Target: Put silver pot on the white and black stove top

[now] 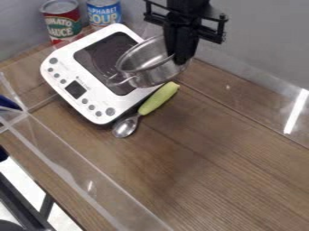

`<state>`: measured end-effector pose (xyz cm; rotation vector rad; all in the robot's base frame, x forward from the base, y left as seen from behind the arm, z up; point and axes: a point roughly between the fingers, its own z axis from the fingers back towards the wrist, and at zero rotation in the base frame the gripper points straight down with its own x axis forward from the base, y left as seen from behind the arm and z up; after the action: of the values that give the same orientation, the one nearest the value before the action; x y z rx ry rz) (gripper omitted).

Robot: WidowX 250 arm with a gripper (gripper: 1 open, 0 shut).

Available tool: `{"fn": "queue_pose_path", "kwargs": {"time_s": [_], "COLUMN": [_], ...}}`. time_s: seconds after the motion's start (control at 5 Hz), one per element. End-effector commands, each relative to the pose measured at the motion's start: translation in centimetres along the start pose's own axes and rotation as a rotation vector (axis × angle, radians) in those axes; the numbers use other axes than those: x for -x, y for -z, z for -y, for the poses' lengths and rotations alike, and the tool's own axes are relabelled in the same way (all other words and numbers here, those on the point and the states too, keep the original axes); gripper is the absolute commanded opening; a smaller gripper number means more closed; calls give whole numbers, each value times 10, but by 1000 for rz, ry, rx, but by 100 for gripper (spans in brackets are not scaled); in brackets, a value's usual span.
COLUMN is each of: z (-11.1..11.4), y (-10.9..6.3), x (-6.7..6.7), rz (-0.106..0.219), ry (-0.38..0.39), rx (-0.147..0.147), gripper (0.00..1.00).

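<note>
The silver pot (147,63) hangs tilted in the air, its open mouth facing left, over the right edge of the white and black stove top (94,65). My black gripper (176,54) points straight down and is shut on the pot's right rim. The pot is off the table and overlaps the stove's black glass centre in this view. The stove sits at an angle at the back left of the wooden table, its button panel toward the front left.
A metal spoon with a yellow-green handle (151,104) lies just in front of the stove's right side. Two labelled cans (63,20) stand behind the stove against the wall. A clear plastic barrier (49,153) runs along the front left of the wooden table.
</note>
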<state>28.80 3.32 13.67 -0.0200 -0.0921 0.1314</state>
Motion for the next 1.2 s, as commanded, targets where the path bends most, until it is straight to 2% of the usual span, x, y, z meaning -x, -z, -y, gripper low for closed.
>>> {"fn": "queue_pose_path", "kwargs": {"time_s": [0.0,0.4,0.8,1.0], "z": [10,7,-26,-32], "y": [-19,-15,-15,-4], "x": [-13,1,-9,-11], "rz": [53,30,23,12], "ry": [-24,-19,-64,-73], "rx": [-16,-27,-53,-69], "gripper": [0,0,0,0]}}
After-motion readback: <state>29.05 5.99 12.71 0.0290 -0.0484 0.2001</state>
